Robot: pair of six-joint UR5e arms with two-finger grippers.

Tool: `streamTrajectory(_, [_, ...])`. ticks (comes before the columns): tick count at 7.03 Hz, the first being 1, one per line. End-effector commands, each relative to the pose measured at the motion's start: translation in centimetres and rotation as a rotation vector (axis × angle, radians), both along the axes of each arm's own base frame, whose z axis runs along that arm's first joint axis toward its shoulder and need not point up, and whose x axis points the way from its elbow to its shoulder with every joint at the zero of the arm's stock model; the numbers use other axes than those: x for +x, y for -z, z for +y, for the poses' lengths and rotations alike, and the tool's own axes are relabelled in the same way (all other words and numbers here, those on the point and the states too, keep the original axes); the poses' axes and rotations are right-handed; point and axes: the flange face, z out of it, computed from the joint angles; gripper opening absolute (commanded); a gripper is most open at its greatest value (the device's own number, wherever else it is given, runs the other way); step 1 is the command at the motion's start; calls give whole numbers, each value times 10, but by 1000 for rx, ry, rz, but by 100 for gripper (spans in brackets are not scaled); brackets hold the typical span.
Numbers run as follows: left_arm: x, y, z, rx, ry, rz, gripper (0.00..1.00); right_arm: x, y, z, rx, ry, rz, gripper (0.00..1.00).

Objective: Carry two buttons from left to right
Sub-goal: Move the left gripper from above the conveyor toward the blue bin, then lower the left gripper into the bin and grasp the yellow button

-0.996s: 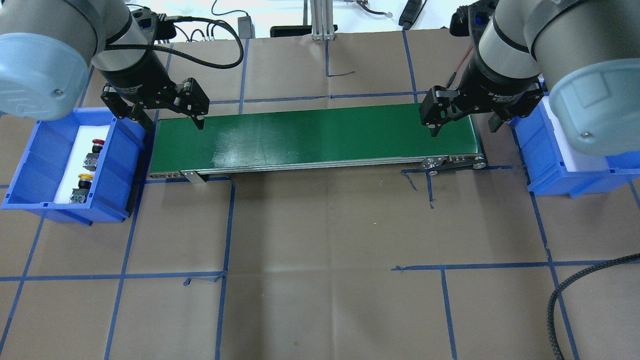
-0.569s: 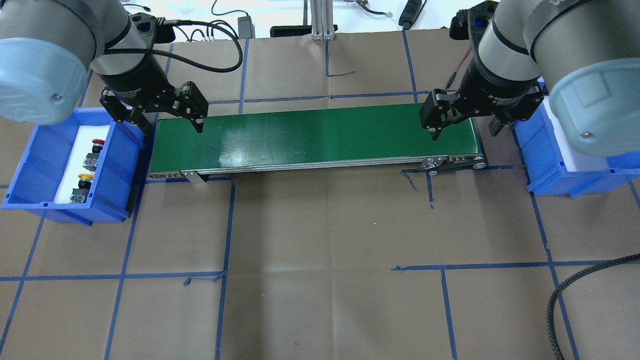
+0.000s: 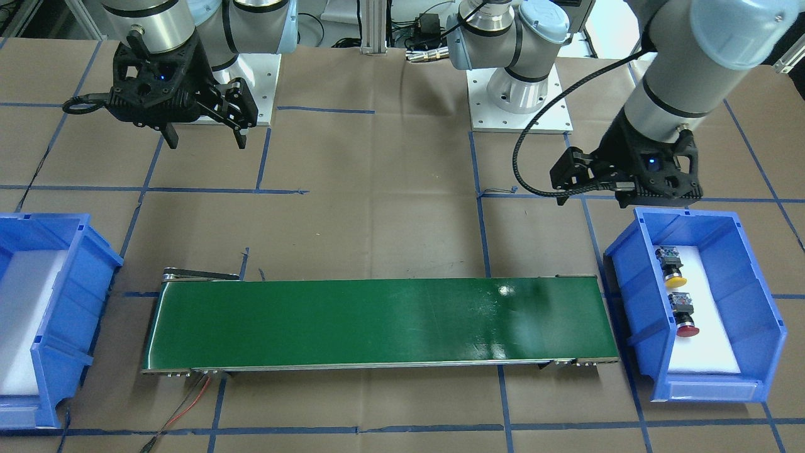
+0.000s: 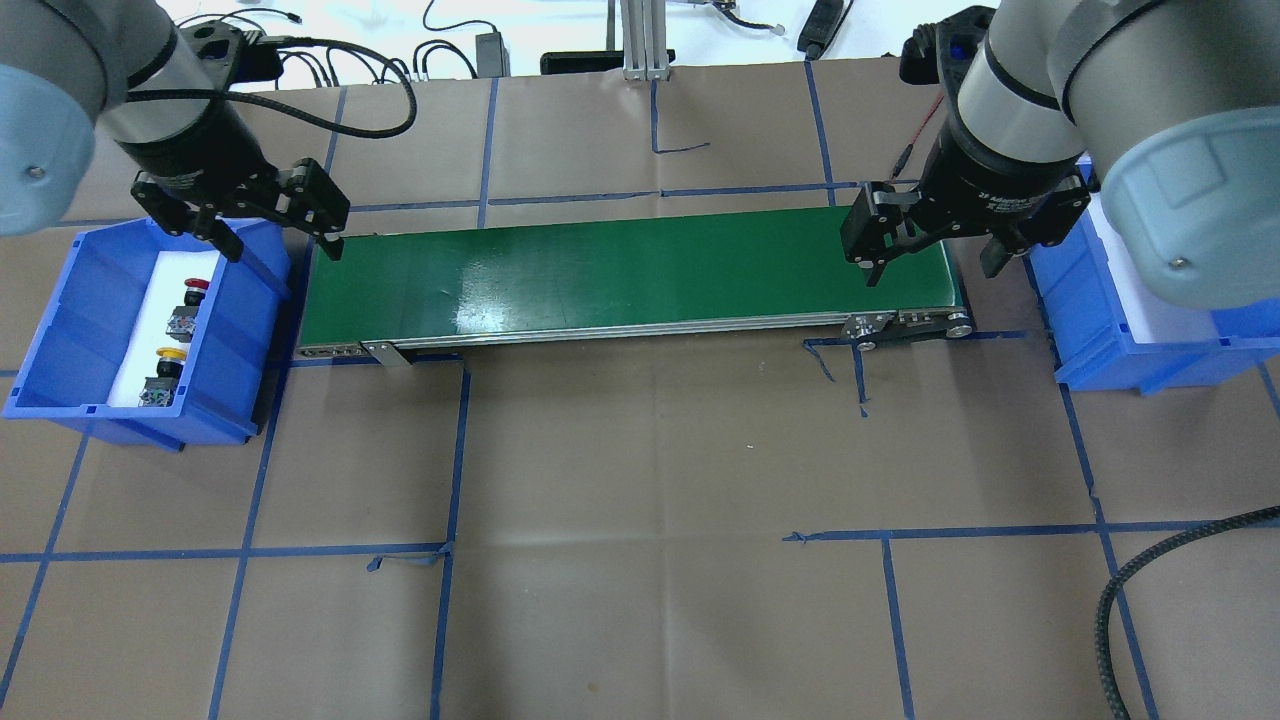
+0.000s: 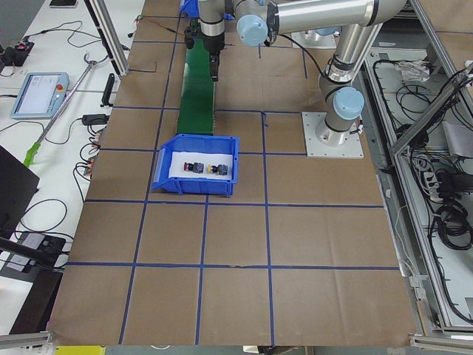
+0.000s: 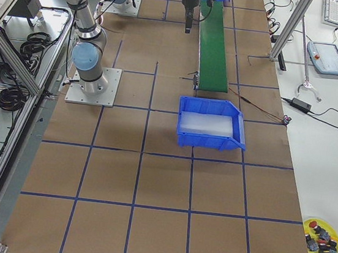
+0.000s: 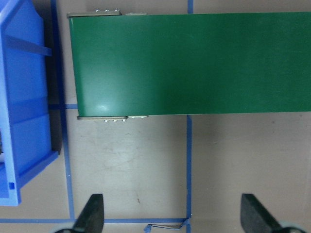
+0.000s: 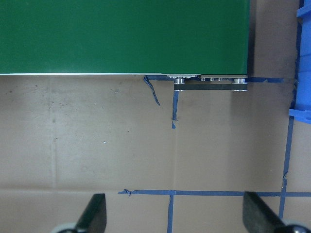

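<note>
Red button (image 4: pixel 188 305) and yellow button (image 4: pixel 165 373) lie in the left bin (image 4: pixel 70 320), with the left gripper (image 4: pixel 285 250) spread wide and empty.
Seen from overhead, the red button sits at eight o'clock from that gripper and the yellow one farther out at seven, both on white padding. The right gripper (image 4: pixel 932 272), equally wide, hangs over bare table beside the green belt's (image 4: pixel 630 275) three-o'clock end.
</note>
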Motion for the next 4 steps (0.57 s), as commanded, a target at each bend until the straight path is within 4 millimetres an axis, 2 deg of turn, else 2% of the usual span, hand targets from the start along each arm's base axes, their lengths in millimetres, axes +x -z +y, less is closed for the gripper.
streamTrajectory(1, [107, 9, 6, 22, 50, 10, 100, 1, 7, -3, 11, -1, -4, 100])
streamTrajectory(2, [153, 15, 13, 32, 46, 20, 100, 1, 4, -10, 8, -1, 0, 100])
streamTrajectory(3, [186, 22, 18, 40, 28, 28, 100, 1, -1, -12, -2, -1, -5, 100])
streamTrajectory(4, [206, 28, 22, 48, -1, 31, 100, 2, -1, -13, -1, -1, -6, 100])
